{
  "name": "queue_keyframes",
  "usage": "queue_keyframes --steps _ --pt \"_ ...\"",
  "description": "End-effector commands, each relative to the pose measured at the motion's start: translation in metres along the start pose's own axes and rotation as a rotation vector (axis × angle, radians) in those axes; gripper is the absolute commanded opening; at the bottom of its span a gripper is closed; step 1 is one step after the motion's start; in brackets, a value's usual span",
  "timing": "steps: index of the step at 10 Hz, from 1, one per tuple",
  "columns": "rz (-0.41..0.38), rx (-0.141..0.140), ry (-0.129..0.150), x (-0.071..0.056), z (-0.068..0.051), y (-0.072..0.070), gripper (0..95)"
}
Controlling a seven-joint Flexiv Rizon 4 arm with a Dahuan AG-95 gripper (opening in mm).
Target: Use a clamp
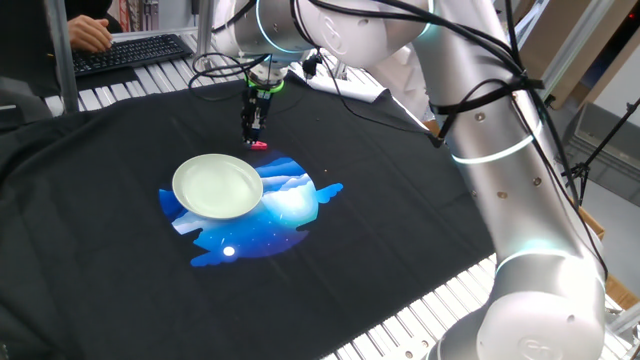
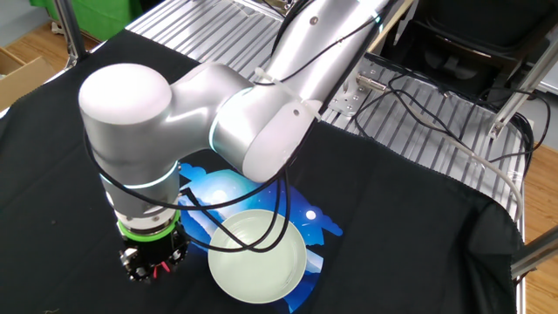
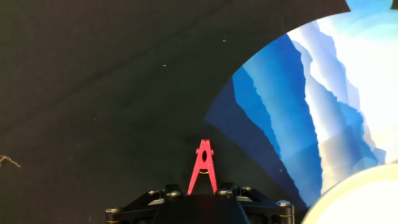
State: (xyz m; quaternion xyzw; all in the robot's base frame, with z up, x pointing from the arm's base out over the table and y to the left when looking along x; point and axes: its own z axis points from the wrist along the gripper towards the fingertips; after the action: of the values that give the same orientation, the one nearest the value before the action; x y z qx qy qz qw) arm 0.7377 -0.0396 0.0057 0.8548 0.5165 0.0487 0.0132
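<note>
We see the tool pointing down, grasping the red clamp by its handles (pale plate nearby).

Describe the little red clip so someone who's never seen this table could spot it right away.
Start at the black cloth covering the table and find its blue and white printed patch with the pale green round plate on it. Just beyond the patch's edge, under the robot's black two-finger gripper, sits the tiny red plastic clamp. It is peg-shaped, the only red thing there, and far smaller than the plate.
</note>
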Motion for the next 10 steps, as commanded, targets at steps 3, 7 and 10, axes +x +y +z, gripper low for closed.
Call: queue_keyframes --steps 3,7,10 --pt "0.021 -0.001 -0.01 -0.0005 0.0038 0.0002 0.0" --pt "-0.002 0.004 -0.016 -0.0009 0.0027 0.0005 0.0" --pt "-0.06 0.016 -0.017 -0.0008 0.0009 0.0008 0.0"
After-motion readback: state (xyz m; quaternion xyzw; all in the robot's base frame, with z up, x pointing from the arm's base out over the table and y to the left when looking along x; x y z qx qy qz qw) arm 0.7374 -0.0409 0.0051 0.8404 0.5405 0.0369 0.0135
